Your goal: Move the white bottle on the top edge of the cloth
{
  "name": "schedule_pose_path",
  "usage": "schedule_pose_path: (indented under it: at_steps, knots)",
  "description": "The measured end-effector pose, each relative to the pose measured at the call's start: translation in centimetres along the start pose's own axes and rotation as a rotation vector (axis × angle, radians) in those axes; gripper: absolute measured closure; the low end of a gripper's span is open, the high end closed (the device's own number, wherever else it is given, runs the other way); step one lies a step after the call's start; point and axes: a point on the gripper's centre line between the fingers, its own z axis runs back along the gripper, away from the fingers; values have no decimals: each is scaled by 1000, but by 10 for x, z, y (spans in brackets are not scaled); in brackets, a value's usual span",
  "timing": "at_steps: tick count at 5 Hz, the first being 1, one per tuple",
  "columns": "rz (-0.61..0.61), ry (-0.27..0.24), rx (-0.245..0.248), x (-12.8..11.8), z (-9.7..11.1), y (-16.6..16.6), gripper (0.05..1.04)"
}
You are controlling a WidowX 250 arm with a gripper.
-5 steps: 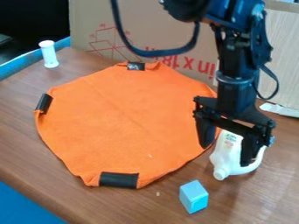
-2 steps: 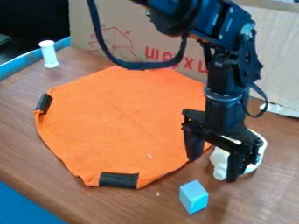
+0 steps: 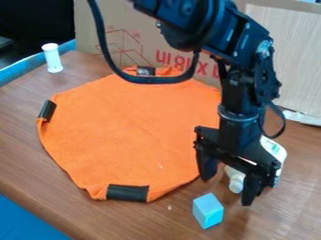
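My gripper hangs low over the right side of the table, pointing down, with its fingers apart. One finger is by the cloth's right edge, the other to the right of the bottle's cap. The white bottle lies on its side, partly hidden behind the gripper, its cap showing between the fingers. Left of it the orange cloth is spread flat, with black clips on its edges; one sits at its top edge.
A light blue block stands on the table just in front of the gripper. A small white cylinder stands at the back left. Behind the cloth rises a cardboard box.
The gripper has moved left and lower, toward the front, and now covers more of the bottle. The bottle has turned; the cloth has not visibly moved.
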Motion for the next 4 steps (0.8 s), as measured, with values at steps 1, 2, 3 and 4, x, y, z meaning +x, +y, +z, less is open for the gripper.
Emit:
schedule_pose_path:
  at_steps: [1, 2, 3, 4]
  knots:
    - [41, -31, -10, 2, -4, 0, 410]
    - [97, -54, -14, 6, -11, 3, 701]
    - [126, -79, -16, 11, -12, 4, 756]
    - [149, -76, -24, 10, -13, 9, 757]
